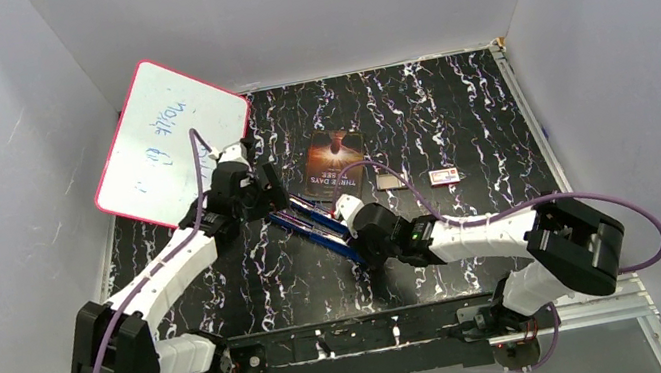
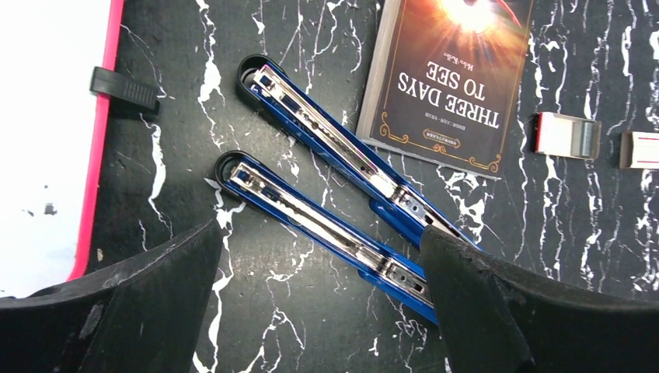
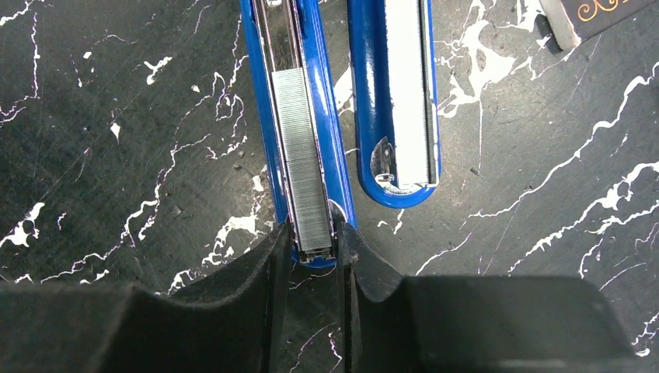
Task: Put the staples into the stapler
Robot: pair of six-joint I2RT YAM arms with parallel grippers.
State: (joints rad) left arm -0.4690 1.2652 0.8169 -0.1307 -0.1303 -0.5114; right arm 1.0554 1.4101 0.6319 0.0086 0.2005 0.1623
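Two blue staplers lie opened flat on the black marbled table, side by side. In the right wrist view a grey strip of staples point(image 3: 303, 155) rests in the chrome channel of the left stapler point(image 3: 260, 116); the other stapler point(image 3: 373, 116) lies to its right. My right gripper point(image 3: 315, 237) straddles the near end of that channel, jaws narrowly apart, a sliver showing on each side of the strip. My left gripper point(image 2: 320, 229) hovers wide open over the hinge ends of the staplers point(image 2: 311, 210), holding nothing.
A paperback book point(image 1: 334, 160) lies just behind the staplers. A small silvery block with a red edge point(image 2: 569, 134) and a red-and-white box point(image 1: 444, 175) sit to its right. A pink-framed whiteboard point(image 1: 167, 143) leans at the back left.
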